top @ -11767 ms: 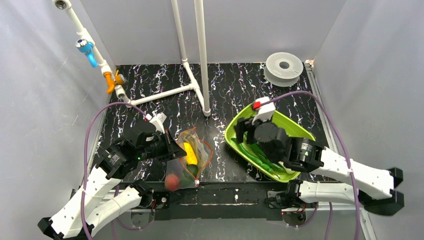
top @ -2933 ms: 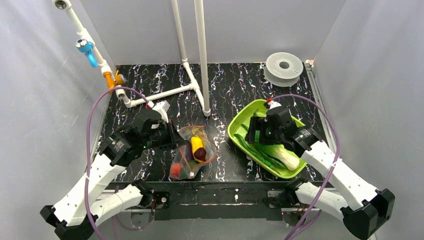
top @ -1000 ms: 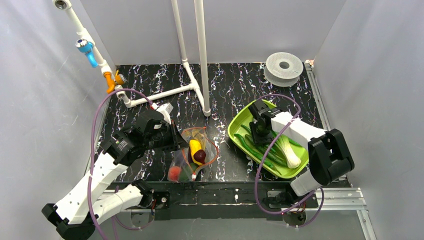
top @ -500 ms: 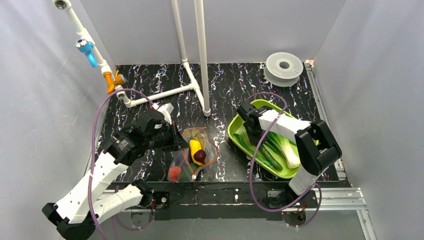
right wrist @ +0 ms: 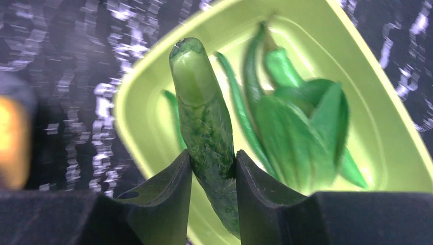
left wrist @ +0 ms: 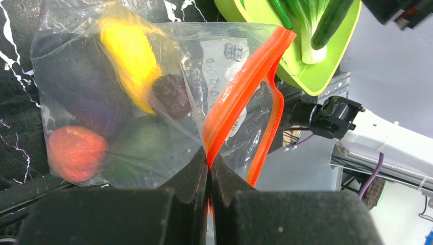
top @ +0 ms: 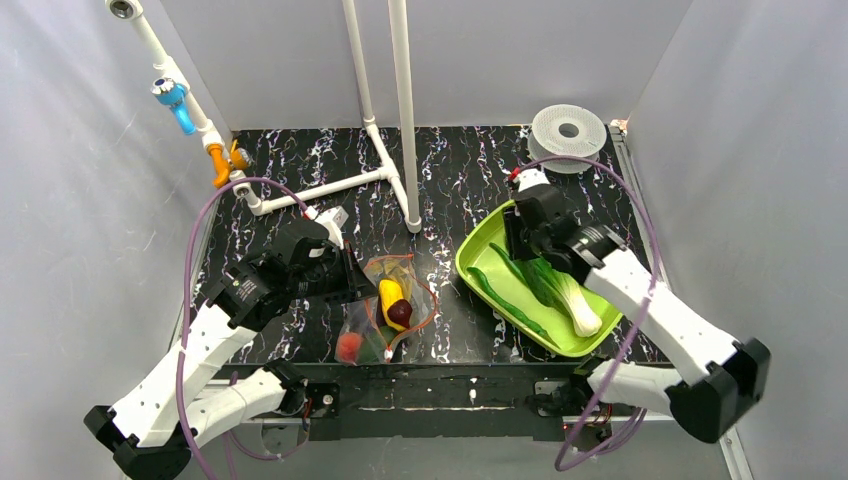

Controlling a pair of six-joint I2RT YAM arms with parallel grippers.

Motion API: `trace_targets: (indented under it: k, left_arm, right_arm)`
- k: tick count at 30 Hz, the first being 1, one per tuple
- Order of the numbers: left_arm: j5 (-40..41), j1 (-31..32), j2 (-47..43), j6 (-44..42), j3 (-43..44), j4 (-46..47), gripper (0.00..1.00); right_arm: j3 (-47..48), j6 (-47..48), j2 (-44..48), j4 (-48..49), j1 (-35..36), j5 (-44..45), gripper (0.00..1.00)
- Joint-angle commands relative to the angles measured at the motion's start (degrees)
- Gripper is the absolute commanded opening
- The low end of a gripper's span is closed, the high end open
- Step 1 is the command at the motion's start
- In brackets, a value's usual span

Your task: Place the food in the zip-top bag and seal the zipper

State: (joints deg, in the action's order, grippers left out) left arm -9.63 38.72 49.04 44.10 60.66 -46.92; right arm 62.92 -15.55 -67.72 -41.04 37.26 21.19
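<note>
Plastics, mostly glossy.
Shiny, crinkled clear film on zip-top bag (left wrist: 214, 56); smooth orange zipper (left wrist: 244, 87); cucumber (right wrist: 204, 127) scaly-textured with sheen; tray (right wrist: 138, 122) smooth lime plastic; tabletop (top: 300, 170) black, white-veined, marble-look.

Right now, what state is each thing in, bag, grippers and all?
zip-top bag: open, partly filled.
zipper: unsealed, pinched by left gripper.
left gripper: shut on zipper.
right gripper: shut on cucumber.
cucumber: held over the tray.
tray: holds leafy greens.

Clear bag (top: 372, 272) lies lower centre, orange zipper (left wrist: 240, 97) parted; tomato (left wrist: 75, 153), yellow piece (left wrist: 127, 56), eggplant (left wrist: 76, 87) inside. Cucumber (right wrist: 204, 127) is held aloft; leafy greens (top: 570, 295) lie centre-right.
</note>
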Motion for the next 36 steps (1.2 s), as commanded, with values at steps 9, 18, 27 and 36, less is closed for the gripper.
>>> trace_targets:
  k: [9, 18, 27, 36]
  left_arm:
    - [-1.83, -0.14, -0.36, 0.11, -0.17, 0.14, 0.00]
    - [-2.39, -0.08, 0.10, 0.34, 1.05, 0.53, 0.00]
    - [-5.97, -0.11, -0.61, 2.80, 1.85, 3.39, 0.00]
    - [-5.15, -0.12, -2.05, 4.15, 2.66, 2.86, 0.00]
  right_arm:
    - [-4.53, -12.92, 15.11, 36.96, 1.66, -54.04, 0.18]
    - [-1.23, -15.11, 13.68, 57.70, 11.61, -60.25, 0.24]
    - [-3.56, -13.13, 7.93, 72.41, 14.15, -63.39, 0.33]
    - [-7.25, -3.55, 3.51, 79.47, 14.38, -63.11, 0.37]
